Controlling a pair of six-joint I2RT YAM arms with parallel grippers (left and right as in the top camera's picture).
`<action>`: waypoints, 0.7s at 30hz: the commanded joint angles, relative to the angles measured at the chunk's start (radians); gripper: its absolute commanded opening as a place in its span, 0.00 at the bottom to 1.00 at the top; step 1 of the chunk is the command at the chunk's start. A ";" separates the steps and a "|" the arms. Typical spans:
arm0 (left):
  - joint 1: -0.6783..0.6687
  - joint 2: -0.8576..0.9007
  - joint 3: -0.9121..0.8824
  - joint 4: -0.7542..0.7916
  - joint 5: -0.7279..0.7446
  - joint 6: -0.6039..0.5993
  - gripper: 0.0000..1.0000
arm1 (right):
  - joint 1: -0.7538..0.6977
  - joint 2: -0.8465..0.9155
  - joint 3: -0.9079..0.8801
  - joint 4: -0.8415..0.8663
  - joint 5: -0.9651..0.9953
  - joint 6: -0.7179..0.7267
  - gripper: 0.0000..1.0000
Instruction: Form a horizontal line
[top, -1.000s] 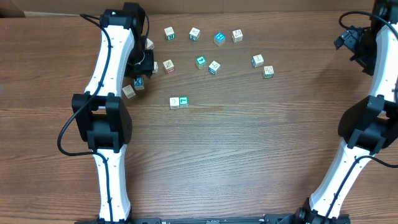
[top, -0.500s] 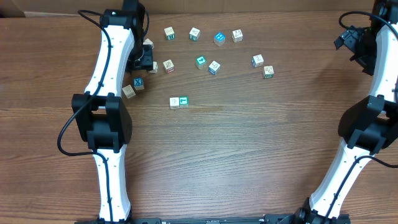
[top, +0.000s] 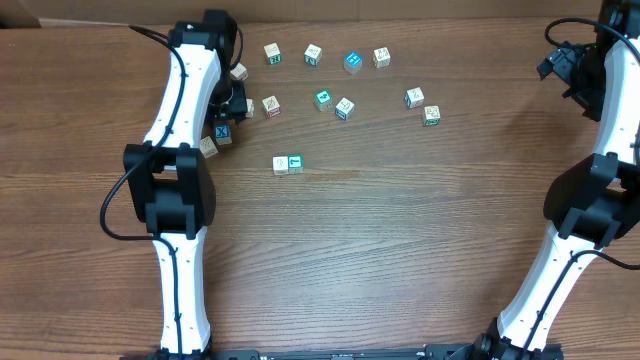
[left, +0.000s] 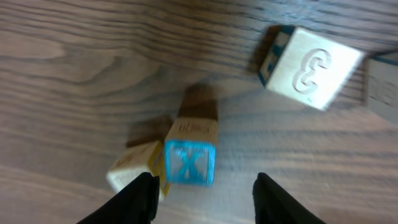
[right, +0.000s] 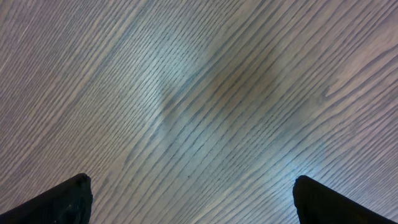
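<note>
Your left jaws are released and hold nothing. Their dark fingertips (left: 142, 198) stand apart, with the small wooden cube with the blue X face (left: 189, 163) just beyond them at about 11 o'clock in the left wrist view. A pale cream wooden cube (left: 132, 172) touches that cube at 8 o'clock, so centre on the blue X cube first and come down so neither fingertip catches the neighbour. The pale cube with the raised letter (left: 309, 67) at 2 o'clock sits apart and should not interfere. The horizontal line (top: 288, 164) is so far a pale cube and a teal-green-faced one touching, and lies on the brown wooden tabletop (top: 400, 250) at about 4 o'clock from the X cube. Bring the cube to the row's pale 9 o'clock end, square it, and set it down edge to edge without nudging the pair. Your right jaws, at the far 2 o'clock corner, are spread over bare wood.
</note>
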 joint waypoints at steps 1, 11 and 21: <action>-0.006 0.052 0.001 0.005 -0.014 0.002 0.44 | -0.003 -0.017 -0.003 0.002 0.002 -0.004 1.00; -0.006 0.074 0.001 -0.001 -0.005 0.002 0.45 | -0.003 -0.017 -0.003 0.002 0.002 -0.004 1.00; -0.006 0.074 0.002 0.031 0.024 0.002 0.60 | -0.003 -0.017 -0.003 0.002 0.003 -0.004 1.00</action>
